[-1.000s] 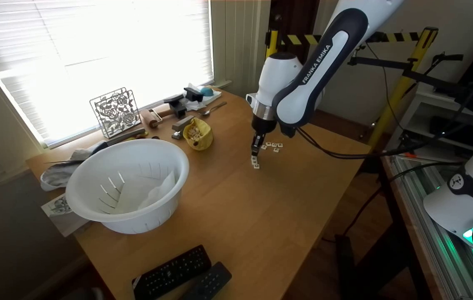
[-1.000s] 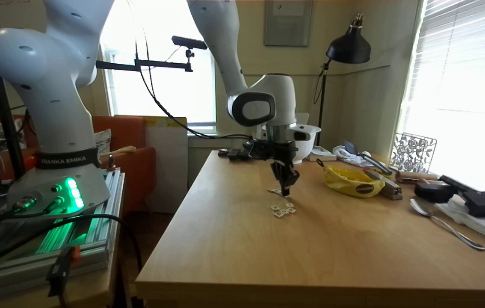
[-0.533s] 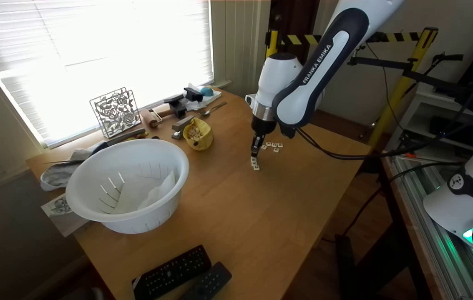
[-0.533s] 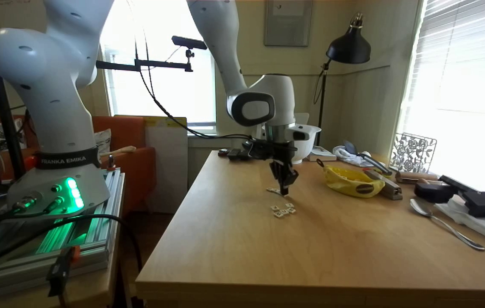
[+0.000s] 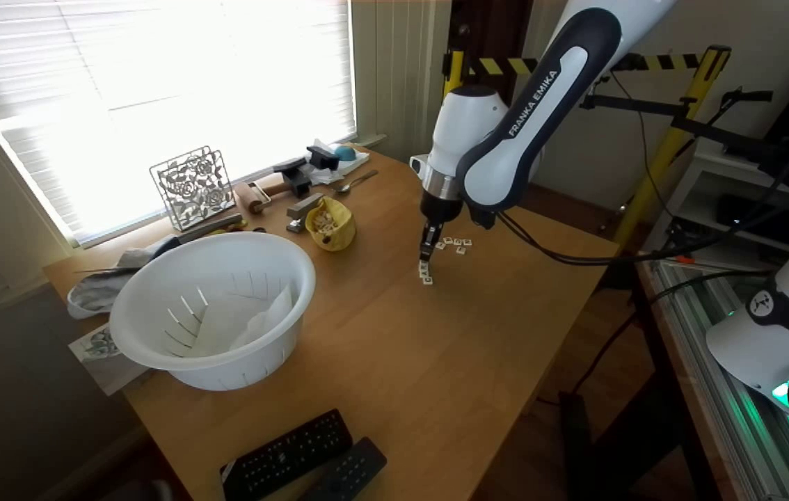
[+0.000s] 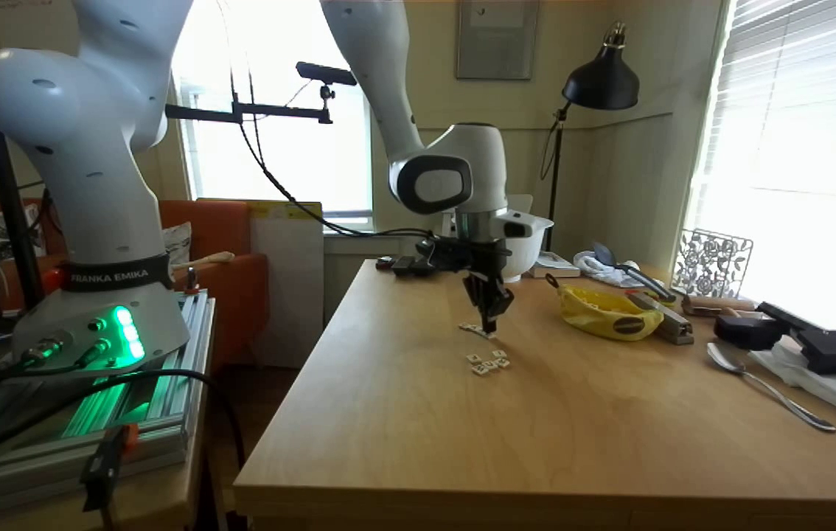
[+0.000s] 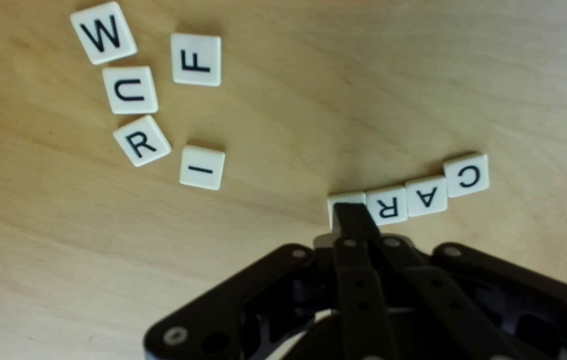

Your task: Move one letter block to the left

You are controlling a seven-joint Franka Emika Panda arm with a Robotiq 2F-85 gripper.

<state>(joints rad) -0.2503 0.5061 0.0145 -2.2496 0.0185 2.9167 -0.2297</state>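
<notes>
White letter blocks lie flat on the wooden table. In the wrist view a row holds a C block, an A block, an R block and an end block whose letter is hidden. My gripper is shut, with its fingertips over that end block and nothing seen between them. In both exterior views the gripper points down at the end of this row. Whether the fingertips touch the block or hover just above it is hard to tell.
Loose blocks W, F, U, R and I lie apart from the row. A yellow pouch, a white basin and remotes stand farther off on the table.
The row of blocks has shifted slightly, to the left in an exterior view, with the gripper over its end. The gripper, shut throughout, then rises a little.
</notes>
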